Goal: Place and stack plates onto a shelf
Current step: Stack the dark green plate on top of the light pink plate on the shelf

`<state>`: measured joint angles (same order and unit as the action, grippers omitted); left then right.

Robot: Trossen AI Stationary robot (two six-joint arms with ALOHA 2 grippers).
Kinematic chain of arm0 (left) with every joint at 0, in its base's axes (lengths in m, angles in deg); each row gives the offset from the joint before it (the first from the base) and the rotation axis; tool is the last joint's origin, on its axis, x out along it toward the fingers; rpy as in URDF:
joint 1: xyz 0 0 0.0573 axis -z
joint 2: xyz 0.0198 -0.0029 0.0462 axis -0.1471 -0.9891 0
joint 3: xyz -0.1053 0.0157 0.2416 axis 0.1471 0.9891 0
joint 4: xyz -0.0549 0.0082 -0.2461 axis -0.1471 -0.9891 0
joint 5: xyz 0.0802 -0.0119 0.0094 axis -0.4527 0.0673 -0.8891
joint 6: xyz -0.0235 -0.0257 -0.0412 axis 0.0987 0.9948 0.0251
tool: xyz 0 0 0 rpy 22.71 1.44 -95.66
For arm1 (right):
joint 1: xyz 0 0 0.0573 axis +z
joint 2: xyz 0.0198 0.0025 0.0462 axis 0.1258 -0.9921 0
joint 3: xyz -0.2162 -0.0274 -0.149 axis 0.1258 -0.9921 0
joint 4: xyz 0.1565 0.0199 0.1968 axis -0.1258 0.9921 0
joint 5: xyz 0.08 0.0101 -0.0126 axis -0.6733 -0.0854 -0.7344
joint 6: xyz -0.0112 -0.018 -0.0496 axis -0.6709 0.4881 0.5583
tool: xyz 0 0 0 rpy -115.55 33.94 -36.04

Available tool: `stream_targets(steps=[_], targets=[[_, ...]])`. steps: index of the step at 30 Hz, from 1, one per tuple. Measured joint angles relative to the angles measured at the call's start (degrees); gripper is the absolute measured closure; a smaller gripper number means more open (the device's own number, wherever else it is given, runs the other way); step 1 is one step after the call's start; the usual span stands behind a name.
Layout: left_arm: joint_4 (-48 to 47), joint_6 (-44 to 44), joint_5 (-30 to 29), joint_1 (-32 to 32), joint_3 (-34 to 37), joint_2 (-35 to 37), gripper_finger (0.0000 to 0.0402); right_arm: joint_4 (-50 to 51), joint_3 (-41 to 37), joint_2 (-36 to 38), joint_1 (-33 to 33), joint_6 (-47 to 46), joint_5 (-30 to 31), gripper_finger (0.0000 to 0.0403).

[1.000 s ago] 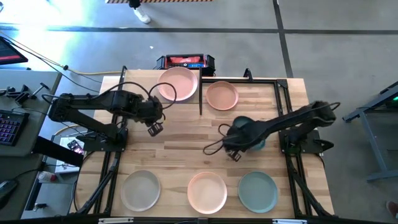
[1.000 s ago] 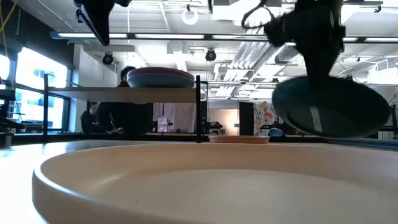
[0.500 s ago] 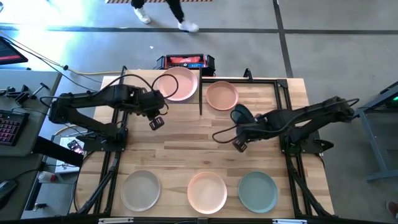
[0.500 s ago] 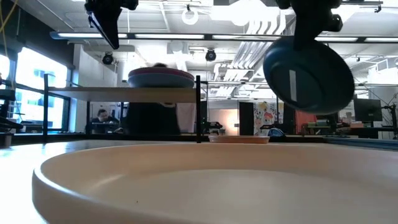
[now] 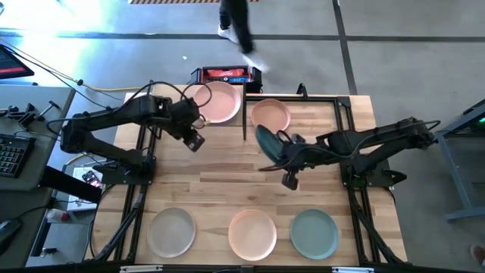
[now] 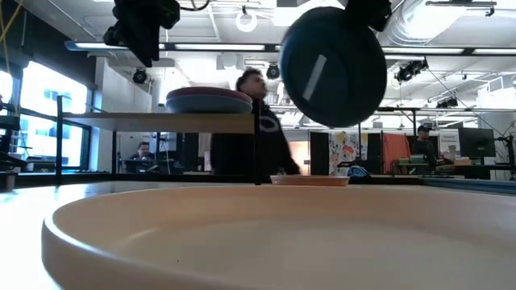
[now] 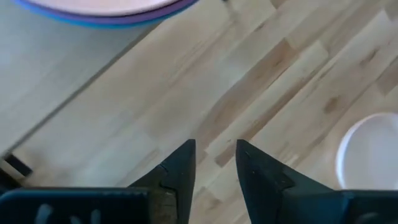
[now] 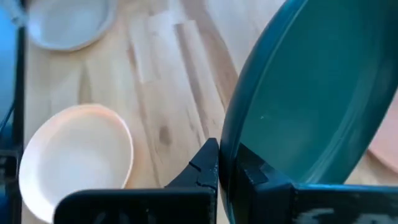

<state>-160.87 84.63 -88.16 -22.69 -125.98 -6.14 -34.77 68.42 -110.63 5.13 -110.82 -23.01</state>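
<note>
A dark teal plate (image 5: 267,142) hangs in the air over the table's middle, tipped up on edge, in my right gripper (image 5: 280,155). The low view shows its underside (image 6: 334,66). The shelf (image 6: 161,121) stands at the far left. It carries a stack of plates (image 5: 218,102) with a pink one on top and purple and blue rims (image 7: 106,14) below. A peach plate (image 5: 270,116) lies on the table beside the shelf. My left gripper (image 5: 194,141) hovers open in front of the shelf and holds nothing (image 7: 215,168). My right gripper pinches the teal plate's rim (image 8: 227,163) between its two fingers, one on the hollow face and one on the underside. The plate is lifted clear and stands steeply on edge, reaching away from the fingers (image 8: 208,163).
Along the near edge lie a beige plate (image 5: 171,231), a pale pink plate (image 5: 252,233) and a sage green plate (image 5: 314,233). The shelf's black frame post (image 5: 244,117) stands between the stack and the peach plate. A person (image 6: 258,129) walks beyond the table.
My right gripper has risen and carried the teal plate toward the table's left and far side, nearer the shelf. The plate has tipped from nearly level to standing on edge. My left gripper has drifted toward the far edge. A person has walked past behind the table.
</note>
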Motion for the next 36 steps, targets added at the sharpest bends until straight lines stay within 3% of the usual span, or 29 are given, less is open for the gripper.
stream_targets(steps=[5, 11, 23, 29, 36], targets=[[0.0, 2.7, 3.8, -3.0, 0.0, 0.0, 0.0294, -0.7, 0.0, 0.0, 0.0, 5.7, -1.4, 0.0403], [1.0, -0.2, 10.4, -5.7, 0.0, 0.0, 0.0295, 1.7, 3.2, -0.2, 0.0, 9.1, -2.2, 0.0403], [17.2, -0.3, 20.9, -8.4, 0.0, 0.0, 0.0296, 13.8, 15.3, -1.9, -0.3, 18.2, 0.1, 0.0403], [19.3, 1.7, 26.9, -9.5, -0.7, 0.0, 0.0296, 21.2, 21.6, -6.8, -0.4, 27.0, -3.2, 0.0403], [18.9, 3.2, 26.8, -9.5, -1.2, 0.0, 0.0296, 29.1, 29.0, -15.1, -0.3, 38.2, -4.2, 0.0403]])
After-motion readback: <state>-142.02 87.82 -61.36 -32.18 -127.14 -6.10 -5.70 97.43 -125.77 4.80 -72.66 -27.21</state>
